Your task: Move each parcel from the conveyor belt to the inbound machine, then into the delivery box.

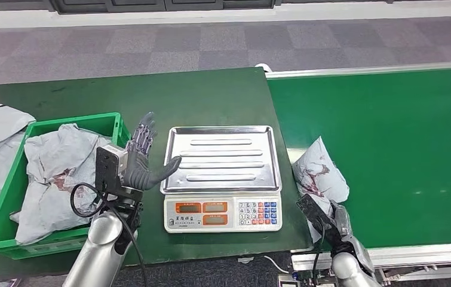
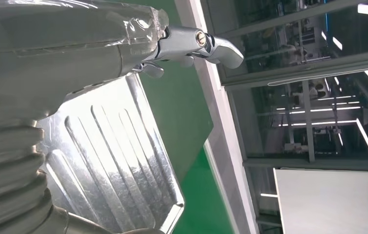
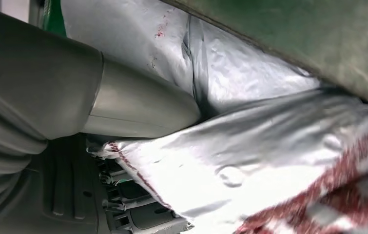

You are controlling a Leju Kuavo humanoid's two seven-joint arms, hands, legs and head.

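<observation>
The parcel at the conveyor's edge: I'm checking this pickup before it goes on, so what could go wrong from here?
1. The grey parcel is soft and crumpled, and the right hand holds only its near end; it could sag or slip on the way to the scale tray.
2. The left hand is raised, fingers spread, right beside the tray, where the parcel could brush it.
3. The green bin already holds bulky parcels; another may spill over.

Glossy crinkled plastic parcel (image 1: 321,170); shiny ribbed metal scale tray (image 1: 223,156); matt green conveyor belt (image 1: 402,149)
</observation>
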